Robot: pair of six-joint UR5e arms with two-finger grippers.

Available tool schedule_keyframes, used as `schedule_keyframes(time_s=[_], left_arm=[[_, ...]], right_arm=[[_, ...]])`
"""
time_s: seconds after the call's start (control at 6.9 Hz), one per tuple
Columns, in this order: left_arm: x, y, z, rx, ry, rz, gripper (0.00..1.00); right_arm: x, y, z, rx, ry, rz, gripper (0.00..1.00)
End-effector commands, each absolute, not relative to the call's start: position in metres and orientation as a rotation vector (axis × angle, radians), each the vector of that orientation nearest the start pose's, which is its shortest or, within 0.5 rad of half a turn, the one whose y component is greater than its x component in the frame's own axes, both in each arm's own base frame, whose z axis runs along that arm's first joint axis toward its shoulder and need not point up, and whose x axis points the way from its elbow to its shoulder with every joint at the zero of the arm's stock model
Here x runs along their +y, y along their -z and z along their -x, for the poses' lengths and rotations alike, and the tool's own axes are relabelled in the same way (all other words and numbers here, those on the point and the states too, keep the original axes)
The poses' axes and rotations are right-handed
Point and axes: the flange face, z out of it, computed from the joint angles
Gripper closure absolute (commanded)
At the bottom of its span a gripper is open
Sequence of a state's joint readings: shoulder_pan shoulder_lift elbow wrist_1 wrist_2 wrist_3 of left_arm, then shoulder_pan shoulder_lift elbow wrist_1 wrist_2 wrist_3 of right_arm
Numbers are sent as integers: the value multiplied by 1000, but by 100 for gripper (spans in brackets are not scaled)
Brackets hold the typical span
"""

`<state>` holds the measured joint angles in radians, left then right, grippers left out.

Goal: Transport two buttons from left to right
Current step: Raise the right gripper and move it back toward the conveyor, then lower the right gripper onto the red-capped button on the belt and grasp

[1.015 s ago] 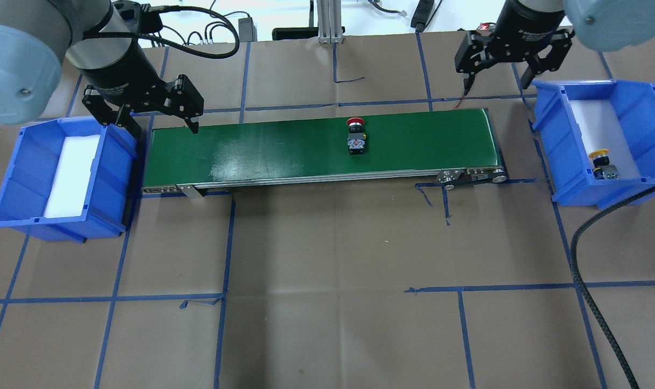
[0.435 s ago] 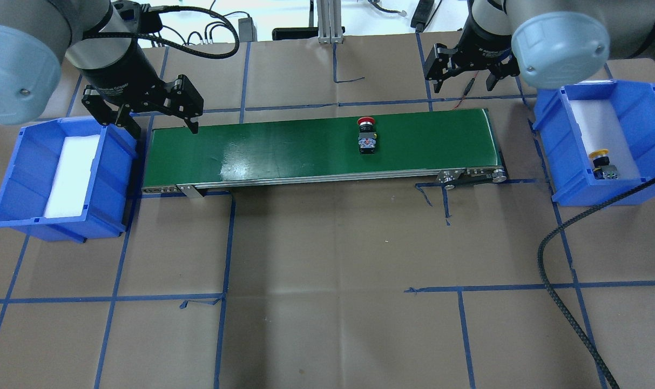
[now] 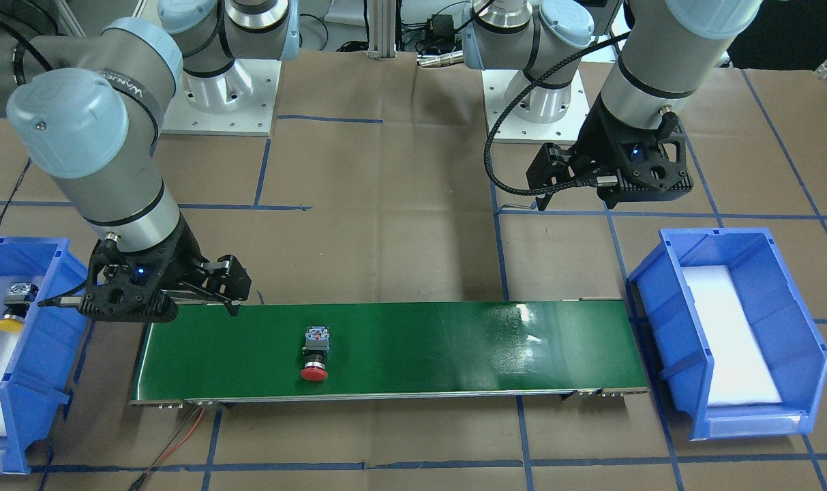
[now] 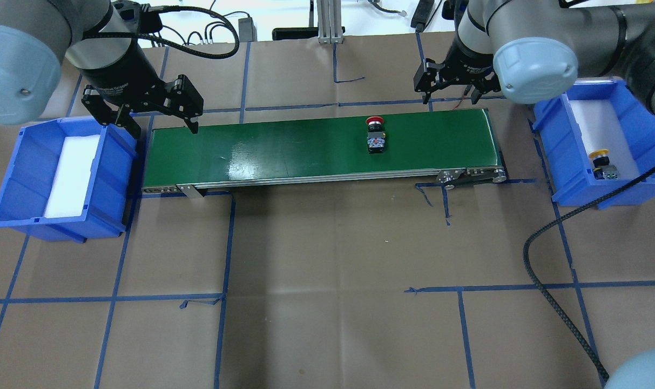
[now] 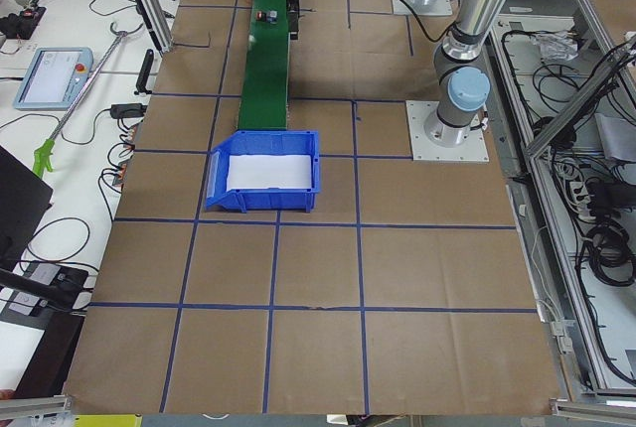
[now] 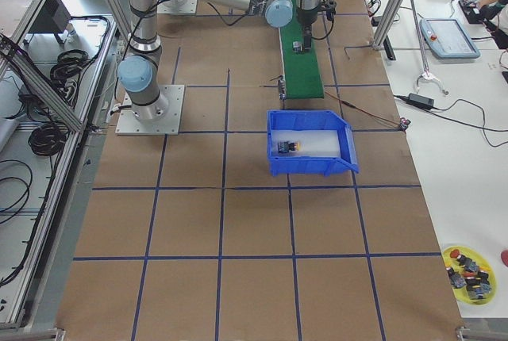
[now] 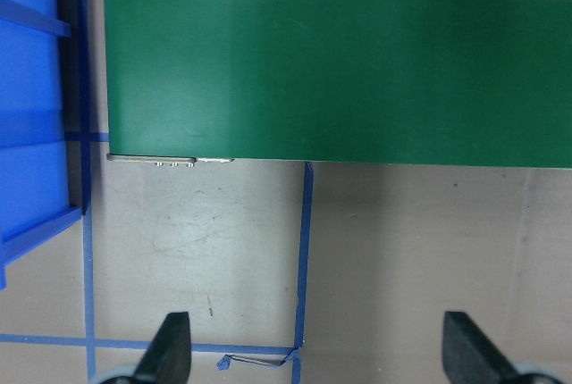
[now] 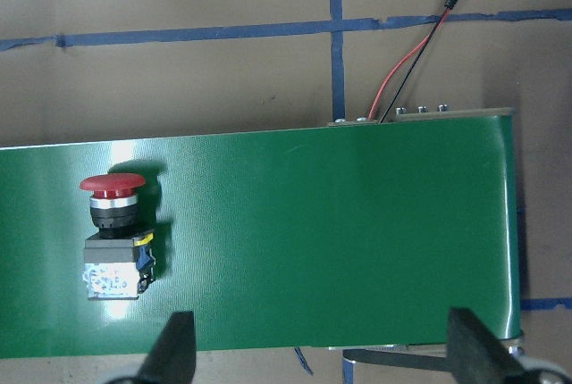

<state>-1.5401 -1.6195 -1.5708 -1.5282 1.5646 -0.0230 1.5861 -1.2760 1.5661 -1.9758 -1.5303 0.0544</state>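
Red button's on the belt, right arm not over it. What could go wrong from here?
1. The right gripper, open, hangs beyond the far edge of the belt, off the red button; if the belt runs on, the button could drop into the gap before the right bin.
2. The button lies on its side, so a grab across the round cap could slip.

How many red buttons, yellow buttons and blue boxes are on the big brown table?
Red button: 1
Yellow button: 1
Blue bins: 2
Total: 4
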Motion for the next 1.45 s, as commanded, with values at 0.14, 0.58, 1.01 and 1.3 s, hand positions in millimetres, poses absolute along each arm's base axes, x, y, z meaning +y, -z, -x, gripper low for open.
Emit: schedule_keyframes(time_s=[0.14,0.58,1.01,1.3], left_arm=[[-515,-468,118,3145,-7,84,0],[-515,-468,118,3145,-10,82,0],[-515,-468,118,3145,-10,82,0],[-515,-468,118,3145,-10,82,0]], right_arm=[[-620,-332,-151,3055,84,-69,1],[-633,-305,-155,3018,69,-113,1],[-642,-283,-156,3014,69,-145,1],[-643,-276,-161,3018,57,-140,1]])
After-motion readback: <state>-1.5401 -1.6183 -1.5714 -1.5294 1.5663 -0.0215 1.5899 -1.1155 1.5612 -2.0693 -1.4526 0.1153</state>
